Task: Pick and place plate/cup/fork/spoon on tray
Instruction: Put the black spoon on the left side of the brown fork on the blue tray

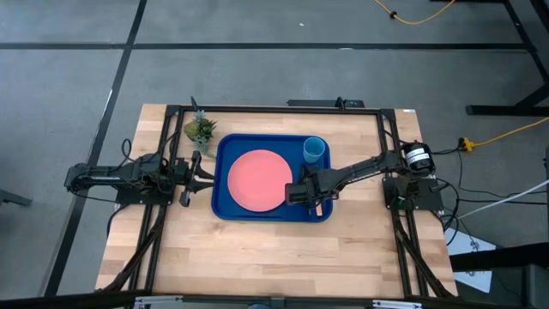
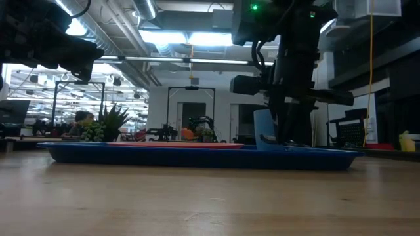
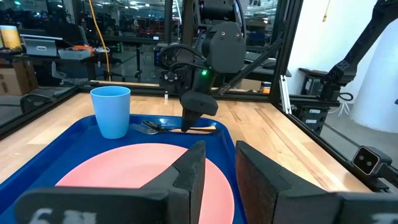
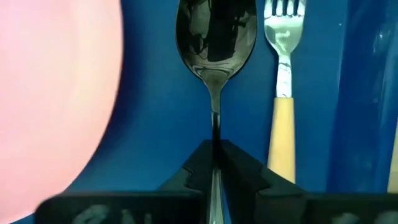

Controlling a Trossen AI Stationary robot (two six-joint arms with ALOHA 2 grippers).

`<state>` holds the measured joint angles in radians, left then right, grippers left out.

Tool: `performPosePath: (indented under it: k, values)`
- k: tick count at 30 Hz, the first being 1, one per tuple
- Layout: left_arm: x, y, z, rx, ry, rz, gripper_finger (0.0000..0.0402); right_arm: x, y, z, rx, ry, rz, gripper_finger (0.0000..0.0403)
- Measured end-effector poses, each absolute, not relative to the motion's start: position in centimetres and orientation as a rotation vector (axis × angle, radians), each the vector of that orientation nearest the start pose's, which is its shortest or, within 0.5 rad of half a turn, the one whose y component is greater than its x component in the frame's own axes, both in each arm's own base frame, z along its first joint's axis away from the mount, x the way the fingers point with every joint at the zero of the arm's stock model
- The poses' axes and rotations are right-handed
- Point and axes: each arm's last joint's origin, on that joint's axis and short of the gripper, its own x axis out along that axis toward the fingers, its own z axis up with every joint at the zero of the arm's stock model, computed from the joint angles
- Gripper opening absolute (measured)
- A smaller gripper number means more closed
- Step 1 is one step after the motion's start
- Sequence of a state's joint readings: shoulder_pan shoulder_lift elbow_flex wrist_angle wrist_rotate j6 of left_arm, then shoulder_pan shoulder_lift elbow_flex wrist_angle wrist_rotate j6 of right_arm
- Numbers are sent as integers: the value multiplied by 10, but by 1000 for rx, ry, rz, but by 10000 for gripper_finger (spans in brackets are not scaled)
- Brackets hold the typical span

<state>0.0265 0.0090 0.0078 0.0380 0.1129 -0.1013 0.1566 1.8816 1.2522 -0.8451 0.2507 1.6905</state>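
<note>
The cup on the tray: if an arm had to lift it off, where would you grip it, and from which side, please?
Probably across the rim of the cup, from above. It stands upright and open at a far corner of the tray, with the plate beside it. The right gripper, shut on the spoon beside the fork, is nearest; the left gripper waits open.

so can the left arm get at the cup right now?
Probably not easily. The left claw sits open at the tray's near edge, while the cup stands at the far corner, beyond the plate, beside the right claw holding the spoon.
</note>
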Motion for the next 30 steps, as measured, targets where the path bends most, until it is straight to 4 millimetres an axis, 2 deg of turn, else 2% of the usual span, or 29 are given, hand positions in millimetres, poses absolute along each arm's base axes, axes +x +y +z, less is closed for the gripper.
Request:
performPosePath:
  k: [4,12,30]
  values:
    - [98,-1,169,-99,-32,-88,80,344,46,164,1116,975,-1148,35]
    - [98,-1,169,-99,-33,-88,80,339,40,163,1106,1005,-1219,35]
    - [98,-1,169,-99,-33,-88,80,344,37,163,1112,1004,-1160,35]
